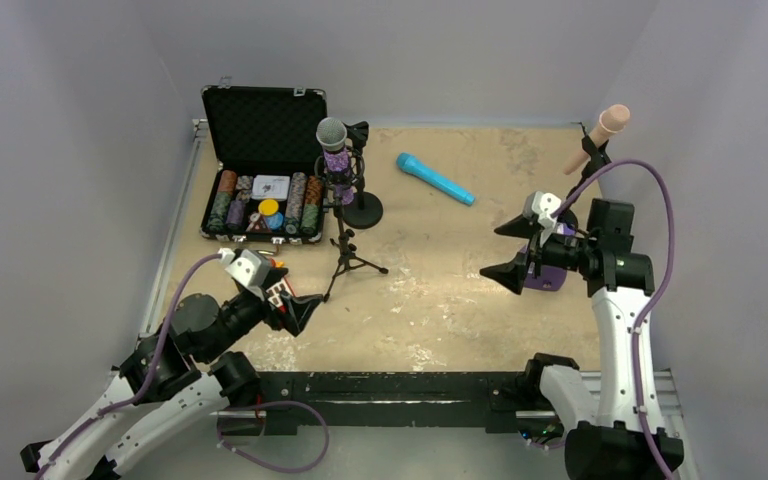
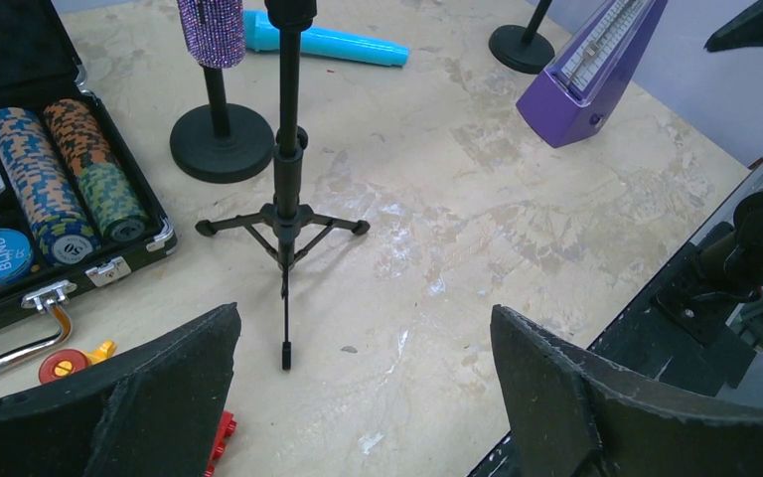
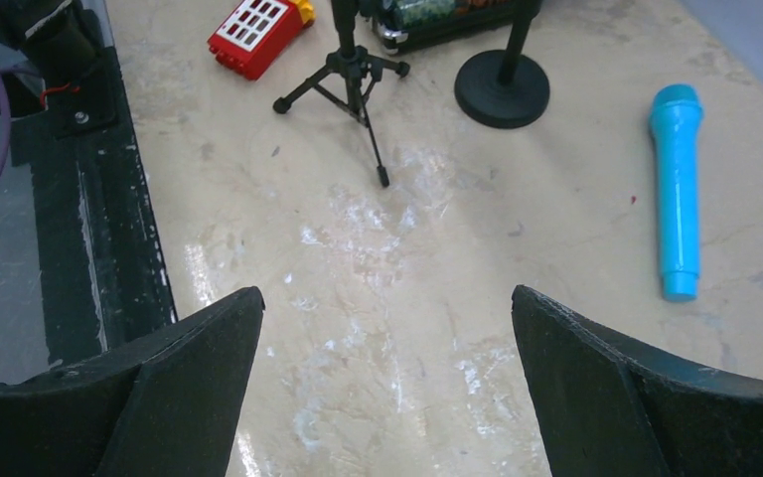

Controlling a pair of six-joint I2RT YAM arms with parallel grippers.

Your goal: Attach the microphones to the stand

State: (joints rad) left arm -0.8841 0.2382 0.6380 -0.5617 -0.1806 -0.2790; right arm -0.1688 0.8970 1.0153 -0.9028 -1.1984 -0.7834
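Observation:
A glittery purple microphone [image 1: 336, 152] with a silver mesh head stands upright at the back left, above the round-base stand [image 2: 221, 142]. Just in front of it stands a black tripod stand [image 1: 346, 256], its pole bare where the left wrist view shows it. A bright blue microphone [image 1: 435, 178] lies flat on the table, also in the right wrist view [image 3: 678, 189]. At the back right, a pale pink microphone [image 1: 597, 135] sits tilted in another stand. My left gripper [image 2: 365, 328] is open and empty, raised beside the tripod. My right gripper [image 3: 387, 308] hangs open and empty above bare tabletop.
An open black case of poker chips [image 1: 260, 130] lies at the back left. A purple metronome [image 2: 586, 79] stands by the right gripper. A red toy brick piece [image 3: 255, 35] lies near the left gripper. The black base rail [image 1: 390, 385] runs along the near edge.

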